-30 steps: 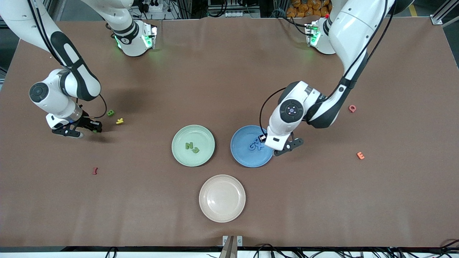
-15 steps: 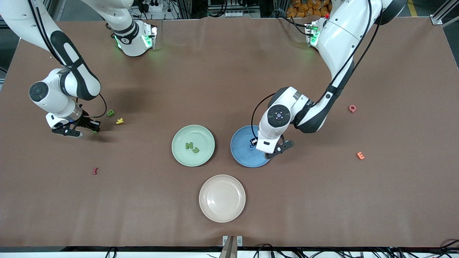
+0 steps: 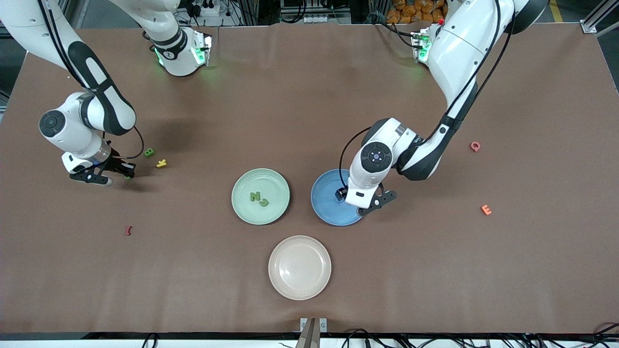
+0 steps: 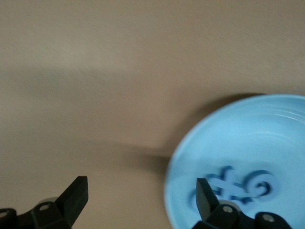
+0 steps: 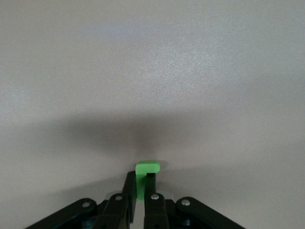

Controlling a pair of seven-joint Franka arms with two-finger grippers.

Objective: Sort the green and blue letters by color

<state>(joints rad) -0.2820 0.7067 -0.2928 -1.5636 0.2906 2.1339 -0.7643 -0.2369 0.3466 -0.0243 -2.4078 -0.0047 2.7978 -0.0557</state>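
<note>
My right gripper (image 3: 126, 173) is shut on a green letter (image 5: 145, 177), low over the table near the right arm's end. A green B (image 3: 149, 152) lies on the table close by. The green plate (image 3: 278, 186) holds a green N (image 3: 255, 196) and a hooked green letter (image 3: 264, 203). My left gripper (image 3: 361, 197) hangs open and empty over the blue plate (image 3: 323, 203), at its rim toward the left arm's end. Blue letters (image 4: 236, 185) lie together in the blue plate (image 4: 267, 138), beside one finger; the hand hides them from the front camera.
A yellow letter (image 3: 161, 163) lies beside the green B. A dark red letter (image 3: 128, 230) sits nearer the front camera. A pink Q (image 3: 475, 146) and an orange E (image 3: 486, 209) lie toward the left arm's end. An empty white plate (image 3: 300, 267) stands nearest the front camera.
My left gripper has opened wide and shifted over the blue plate, covering the blue letters in the front view. The right arm has not moved.
</note>
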